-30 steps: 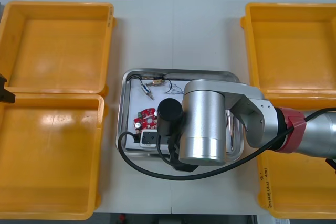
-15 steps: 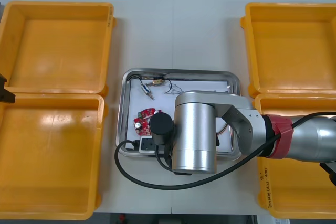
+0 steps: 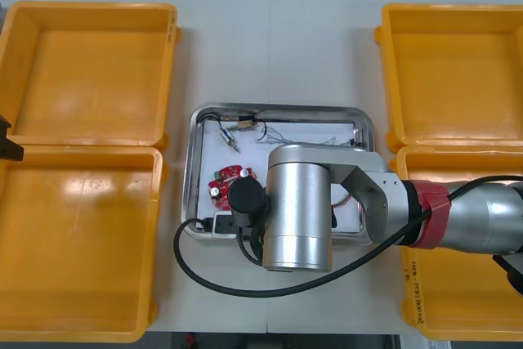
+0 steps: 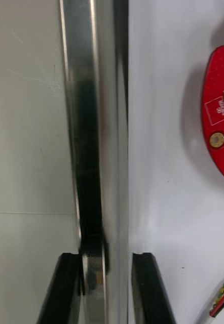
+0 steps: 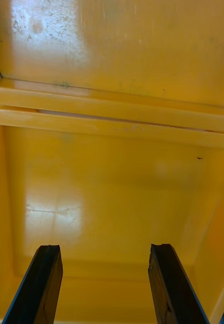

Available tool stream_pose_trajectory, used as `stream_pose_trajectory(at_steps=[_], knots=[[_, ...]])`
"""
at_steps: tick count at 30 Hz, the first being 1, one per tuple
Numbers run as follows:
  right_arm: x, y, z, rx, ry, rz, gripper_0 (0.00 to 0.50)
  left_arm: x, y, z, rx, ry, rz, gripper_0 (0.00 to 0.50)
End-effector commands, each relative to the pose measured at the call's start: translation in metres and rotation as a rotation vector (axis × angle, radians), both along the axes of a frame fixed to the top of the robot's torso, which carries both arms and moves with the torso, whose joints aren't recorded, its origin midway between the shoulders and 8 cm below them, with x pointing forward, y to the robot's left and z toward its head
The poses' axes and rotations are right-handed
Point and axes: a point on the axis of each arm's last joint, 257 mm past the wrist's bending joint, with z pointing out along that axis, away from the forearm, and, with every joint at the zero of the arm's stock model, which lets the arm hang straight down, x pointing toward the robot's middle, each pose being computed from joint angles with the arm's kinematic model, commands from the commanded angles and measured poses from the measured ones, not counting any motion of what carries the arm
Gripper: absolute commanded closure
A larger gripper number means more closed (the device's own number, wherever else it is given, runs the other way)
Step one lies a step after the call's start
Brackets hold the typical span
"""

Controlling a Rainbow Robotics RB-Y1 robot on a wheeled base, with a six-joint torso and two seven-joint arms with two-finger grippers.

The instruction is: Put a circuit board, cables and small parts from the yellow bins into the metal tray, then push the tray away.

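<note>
The metal tray [image 3: 278, 111], white inside, lies mid-table between the yellow bins. It holds a round red circuit board [image 3: 227, 177], thin cables [image 3: 276, 132] and small metal parts [image 3: 240, 127]. My right arm [image 3: 298, 206] covers the tray's near part. In the right wrist view my right gripper [image 4: 108, 291] straddles the tray's shiny rim [image 4: 99, 152], one finger outside on the table side and one inside, closing on it. The circuit board [image 4: 219, 116] and a red and yellow cable [image 4: 222, 299] lie inside. My left gripper [image 5: 106, 283] hangs open over a yellow bin [image 5: 117, 192].
Two yellow bins [image 3: 90, 71] [image 3: 78, 234] stand at the left and two more [image 3: 458, 71] [image 3: 462, 300] at the right, all bare inside. The left arm's tip [image 3: 6, 143] shows at the left edge. Bare table [image 3: 270, 38] lies beyond the tray's far rim.
My right arm has moved down a little, and its fingers have closed in around the tray's rim. The left arm has not moved.
</note>
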Motion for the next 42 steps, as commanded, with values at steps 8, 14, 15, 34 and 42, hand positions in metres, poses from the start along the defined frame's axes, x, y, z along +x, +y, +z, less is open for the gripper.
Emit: stream_pose_trajectory(at_steps=[8, 14, 15, 34, 42], knots=[[0.0, 0.02, 0.013, 0.029, -0.06, 0.066, 0.5, -0.003, 0.015, 0.016, 0.091, -0.022, -0.07, 0.0], [0.013, 0.017, 0.017, 0.036, -0.098, 0.072, 0.5, -0.003, 0.015, 0.016, 0.091, -0.022, -0.07, 0.0], [0.014, 0.017, 0.018, 0.038, -0.1, 0.073, 0.5, -0.003, 0.015, 0.016, 0.091, -0.022, -0.07, 0.0], [0.064, 0.008, 0.059, 0.028, -0.226, 0.096, 0.5, -0.003, 0.015, 0.016, 0.091, -0.022, -0.07, 0.0], [0.081, 0.01, 0.076, -0.001, -0.279, 0.118, 0.5, -0.003, 0.015, 0.016, 0.091, -0.022, -0.07, 0.0]])
